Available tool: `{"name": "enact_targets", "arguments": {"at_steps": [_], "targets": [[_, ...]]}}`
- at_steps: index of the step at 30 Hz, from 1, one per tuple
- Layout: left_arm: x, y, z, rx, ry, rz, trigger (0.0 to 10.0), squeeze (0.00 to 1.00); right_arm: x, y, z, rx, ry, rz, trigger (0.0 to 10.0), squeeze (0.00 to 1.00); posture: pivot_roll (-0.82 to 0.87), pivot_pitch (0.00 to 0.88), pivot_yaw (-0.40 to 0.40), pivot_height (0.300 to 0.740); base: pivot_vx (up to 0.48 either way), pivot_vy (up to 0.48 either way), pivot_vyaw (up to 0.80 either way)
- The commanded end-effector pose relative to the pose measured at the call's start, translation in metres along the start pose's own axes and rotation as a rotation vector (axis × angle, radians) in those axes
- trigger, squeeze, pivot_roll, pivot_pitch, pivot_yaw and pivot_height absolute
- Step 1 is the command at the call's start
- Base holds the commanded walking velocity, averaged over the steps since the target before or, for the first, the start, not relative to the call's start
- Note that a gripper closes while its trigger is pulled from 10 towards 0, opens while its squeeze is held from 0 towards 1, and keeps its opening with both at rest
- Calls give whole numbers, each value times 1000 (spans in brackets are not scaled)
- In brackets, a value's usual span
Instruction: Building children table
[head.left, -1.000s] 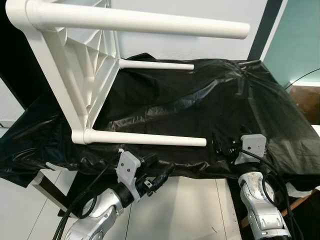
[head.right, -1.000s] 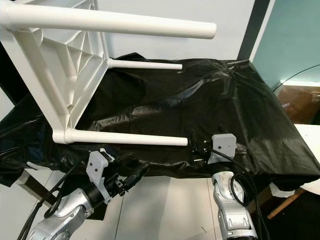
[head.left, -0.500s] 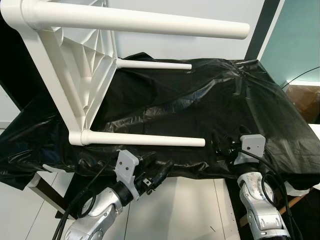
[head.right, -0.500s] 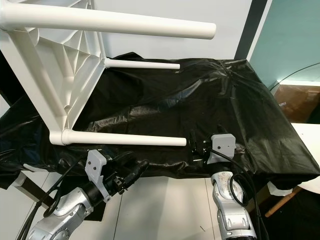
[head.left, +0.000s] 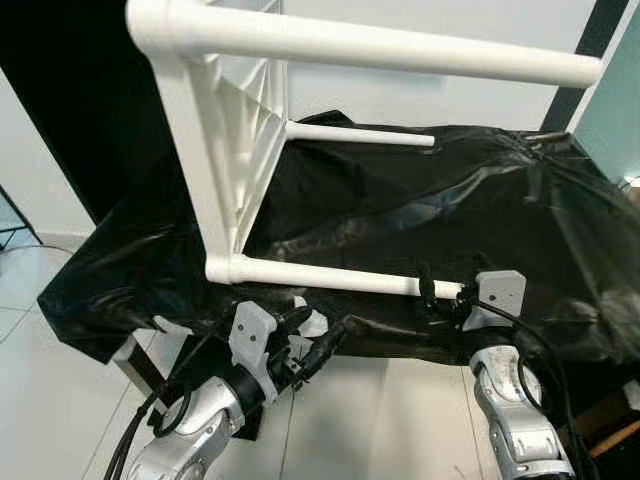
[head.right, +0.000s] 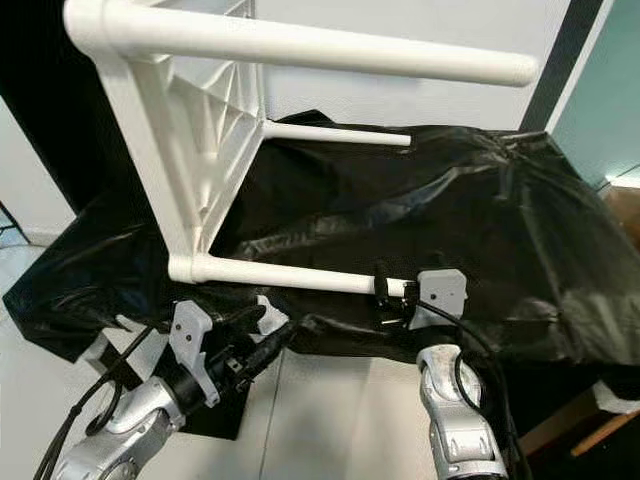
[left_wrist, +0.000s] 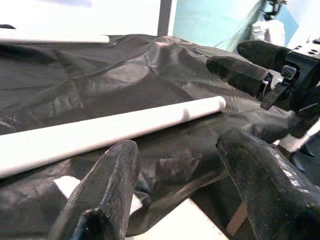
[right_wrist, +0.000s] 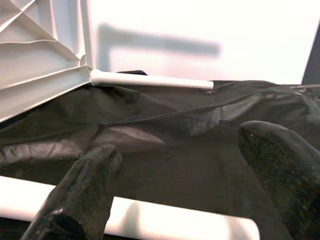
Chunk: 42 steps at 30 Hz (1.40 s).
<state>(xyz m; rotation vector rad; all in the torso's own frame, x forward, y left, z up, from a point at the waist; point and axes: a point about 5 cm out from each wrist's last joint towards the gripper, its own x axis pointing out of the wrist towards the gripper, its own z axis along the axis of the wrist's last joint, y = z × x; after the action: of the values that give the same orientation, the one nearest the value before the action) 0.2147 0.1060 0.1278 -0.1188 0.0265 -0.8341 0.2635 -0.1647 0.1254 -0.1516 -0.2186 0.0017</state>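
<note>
A white plastic children's table (head.left: 235, 150) lies on its side on a black plastic sheet (head.left: 480, 200), its legs pointing right. The near leg (head.left: 330, 277) rests on the sheet. My right gripper (head.left: 438, 298) is open, its fingers (right_wrist: 85, 195) on either side of that leg's free end (right_wrist: 165, 222). My left gripper (head.left: 318, 330) is open, just below the near leg's middle (left_wrist: 100, 132) and apart from it. The far leg (right_wrist: 150, 80) lies across the sheet behind. A third leg (head.left: 380, 45) sticks out high above.
The sheet drapes over a low surface whose white corner (head.left: 130, 350) pokes out at the lower left. A dark wall (head.left: 80, 100) stands on the left and a teal wall (head.left: 625, 110) on the right. Pale floor (head.left: 50, 400) lies in front.
The camera has swung left, so the whole scene sits further right. The right gripper's fingers now straddle the near leg's tip; before they were just past it.
</note>
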Motion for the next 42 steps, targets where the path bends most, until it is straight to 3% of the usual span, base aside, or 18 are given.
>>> {"name": "enact_targets", "arguments": {"at_steps": [1, 27, 42], "targets": [[1, -2, 0, -4, 9, -29, 10000, 0, -1, -4, 0, -6, 2, -13, 10000, 0, 7, 0, -12, 740, 0, 352, 0], [2, -3, 2, -10, -8, -30, 10000, 0, 1, -5, 2, -8, -4, -15, 10000, 0, 6, 0, -13, 740, 0, 10, 0], [2, -2, 2, -11, -4, -30, 10000, 0, 1, -4, 1, -7, -4, -19, 10000, 0, 6, 0, -9, 740, 0, 343, 0]]}}
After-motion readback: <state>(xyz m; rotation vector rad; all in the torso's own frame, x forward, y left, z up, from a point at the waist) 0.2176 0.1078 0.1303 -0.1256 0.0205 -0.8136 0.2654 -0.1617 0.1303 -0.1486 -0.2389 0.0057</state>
